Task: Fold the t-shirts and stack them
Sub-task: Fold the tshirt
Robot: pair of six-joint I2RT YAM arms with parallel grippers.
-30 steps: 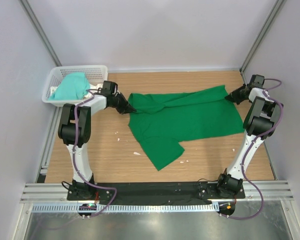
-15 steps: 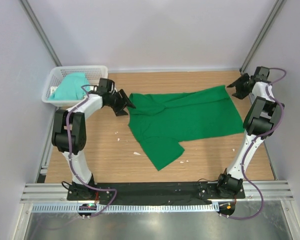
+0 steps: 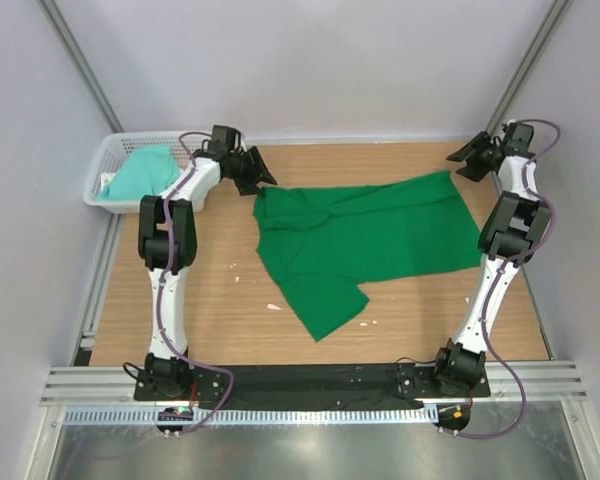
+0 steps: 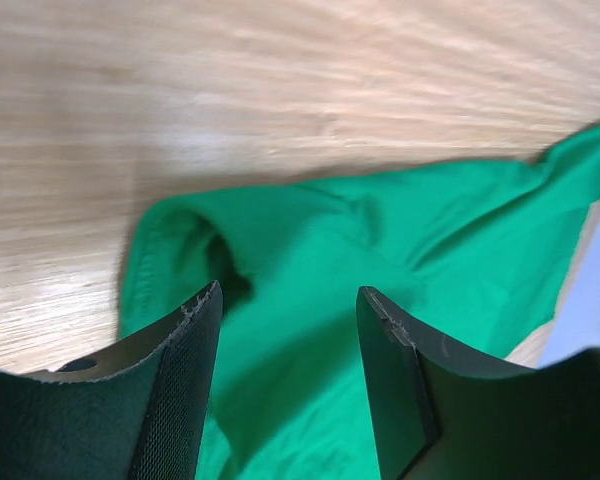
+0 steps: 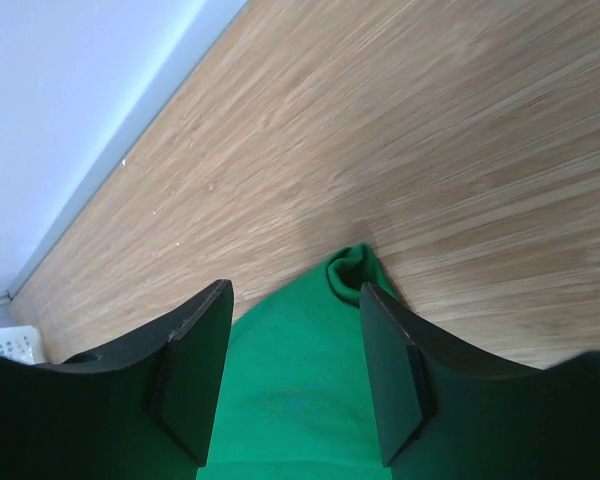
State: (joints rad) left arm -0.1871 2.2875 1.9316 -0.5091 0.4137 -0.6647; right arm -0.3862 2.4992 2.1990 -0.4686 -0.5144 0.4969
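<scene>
A deep green t-shirt (image 3: 360,240) lies spread and rumpled across the middle of the wooden table, one sleeve pointing toward the near edge. The same green t-shirt (image 4: 380,280) fills the left wrist view, and its right corner (image 5: 352,272) curls up in the right wrist view. A paler mint t-shirt (image 3: 145,172) is bundled in the white basket (image 3: 115,150) at the far left. My left gripper (image 3: 255,172) hovers open just above the shirt's far left corner, nothing between its fingers (image 4: 185,385). Above the shirt's far right corner my right gripper (image 3: 467,160) is open too, holding nothing.
The basket sits against the left wall at the back. Grey walls close in the table on three sides. A few small white specks (image 3: 273,306) lie on the bare wood (image 3: 210,320) in front of the shirt.
Both grippers have let go of the green shirt's far corners, opened, and lifted back toward the rear wall. The shirt has settled flat on the table.
</scene>
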